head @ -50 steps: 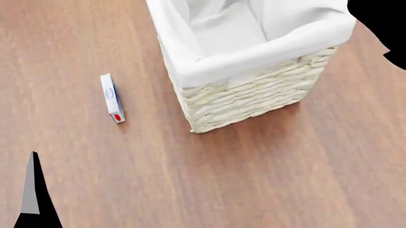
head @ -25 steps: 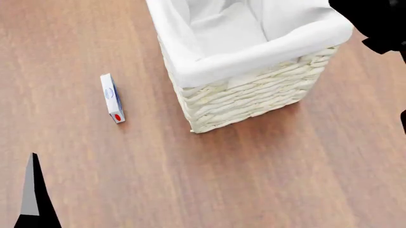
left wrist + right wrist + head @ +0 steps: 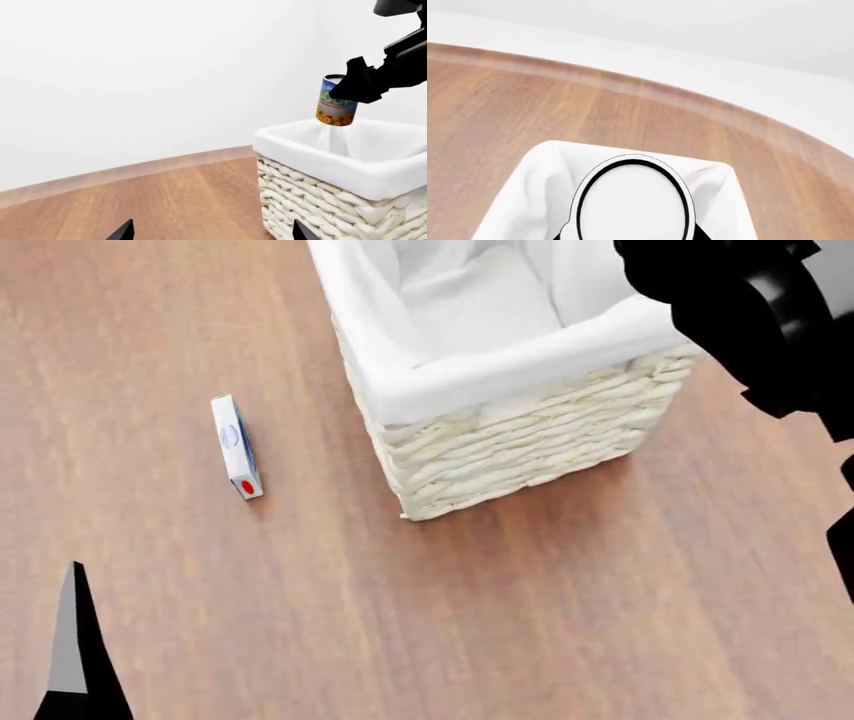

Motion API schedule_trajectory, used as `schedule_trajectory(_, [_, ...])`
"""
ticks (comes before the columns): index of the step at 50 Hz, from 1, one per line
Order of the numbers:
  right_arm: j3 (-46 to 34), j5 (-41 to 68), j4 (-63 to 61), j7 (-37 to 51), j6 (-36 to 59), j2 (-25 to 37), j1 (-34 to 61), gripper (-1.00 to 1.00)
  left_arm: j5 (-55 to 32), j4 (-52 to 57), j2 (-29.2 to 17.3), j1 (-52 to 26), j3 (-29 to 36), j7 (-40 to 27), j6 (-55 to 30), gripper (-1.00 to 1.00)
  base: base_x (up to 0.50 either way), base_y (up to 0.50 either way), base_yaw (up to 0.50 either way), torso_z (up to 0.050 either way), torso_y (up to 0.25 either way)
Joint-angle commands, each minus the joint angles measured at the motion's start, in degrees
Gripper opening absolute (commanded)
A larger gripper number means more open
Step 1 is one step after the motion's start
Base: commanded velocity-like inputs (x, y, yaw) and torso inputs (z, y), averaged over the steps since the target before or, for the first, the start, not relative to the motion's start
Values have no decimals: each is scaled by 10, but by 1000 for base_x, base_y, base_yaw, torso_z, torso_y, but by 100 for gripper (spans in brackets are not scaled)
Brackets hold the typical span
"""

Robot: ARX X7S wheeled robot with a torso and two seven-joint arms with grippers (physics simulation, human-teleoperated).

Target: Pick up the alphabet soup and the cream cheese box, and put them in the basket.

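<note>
The alphabet soup [image 3: 335,101], a can with a blue and yellow-orange label, hangs upright above the basket's opening in the left wrist view. My right gripper [image 3: 354,88] is shut on it. The can's white end [image 3: 630,202] is at the bottom centre of the right wrist view, with the basket's white liner [image 3: 517,200] around it. In the head view my black right arm [image 3: 754,315] hides the can over the basket's [image 3: 534,445] far right corner. The cream cheese box [image 3: 236,447] lies on the floor left of the basket. My left gripper [image 3: 212,235] is open and empty, low beside the basket [image 3: 320,210].
Wooden floor [image 3: 400,620] runs all round the basket. A white wall [image 3: 147,75] with a pale skirting strip stands behind it. One left finger [image 3: 74,650] shows at the head view's lower left.
My right arm has moved left, from the head view's right edge to over the basket's right corner. The box, basket and left gripper have not moved.
</note>
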Motion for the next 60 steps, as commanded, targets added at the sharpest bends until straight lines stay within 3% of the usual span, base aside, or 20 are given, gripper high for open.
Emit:
schedule_trajectory(1, [4,-24,-15,-5,-4,6,-10,-100,0,4,-2,0,1,-1,-4,100,0,0,0,0,0])
schedule_trajectory(39, [-7,-35,-7,0,-8,5,-36,-100,1,8,-7,1,4,-7,-4,100,0,0,0,0,1])
schedule_trajectory(40, [-6,-34,-7,1,-7,5,-35,100,1,8,-7,1,4,-7,-4,100,0,0,0,0,0])
schedule_trajectory(60, [-7,-39,-12,5,-6,6,-32,100,2,13,-10,2,6,-10,-5,100,0,0,0,0,1])
